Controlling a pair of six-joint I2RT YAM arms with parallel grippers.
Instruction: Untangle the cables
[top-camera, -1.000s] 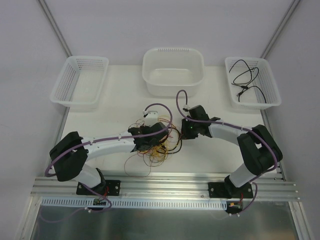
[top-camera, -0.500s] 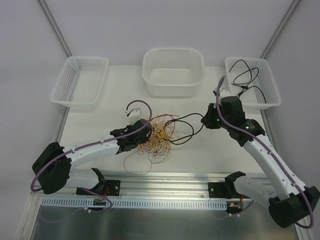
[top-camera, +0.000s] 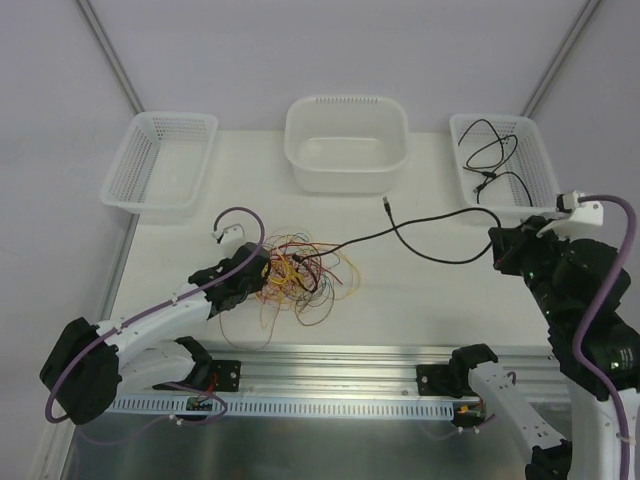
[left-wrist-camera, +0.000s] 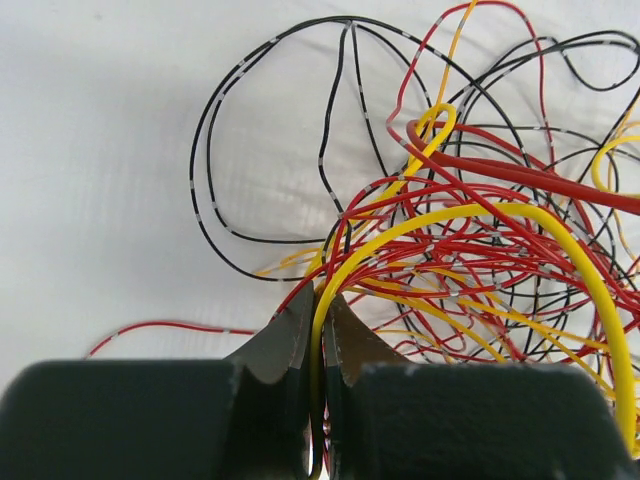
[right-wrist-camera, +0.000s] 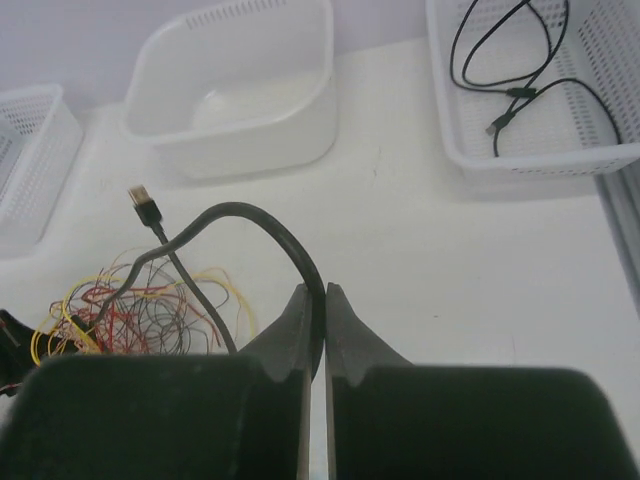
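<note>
The cables form a clump of red, yellow and black wires (top-camera: 300, 278) on the white table, left of centre. My left gripper (top-camera: 262, 284) sits at the clump's left edge. In the left wrist view it (left-wrist-camera: 320, 312) is shut on a yellow wire (left-wrist-camera: 480, 215) that loops up and right through the red tangle. My right gripper (top-camera: 497, 248) is far right, raised, and shut (right-wrist-camera: 322, 297) on a thicker black cable (top-camera: 440, 261). That cable arcs back to the clump (right-wrist-camera: 140, 300), and its plug end (right-wrist-camera: 143, 205) lies free near the tub.
Three white containers line the table's far edge: a mesh basket (top-camera: 130, 172) at left, a deep tub (top-camera: 345, 172) in the middle, and a mesh basket (top-camera: 462, 160) at right holding black cables (top-camera: 490, 150). An aluminium rail (top-camera: 330, 365) runs along the near edge.
My right gripper shut on the black cable and swung far right, drawing it out of the clump. My left gripper slid left, holding the clump back.
</note>
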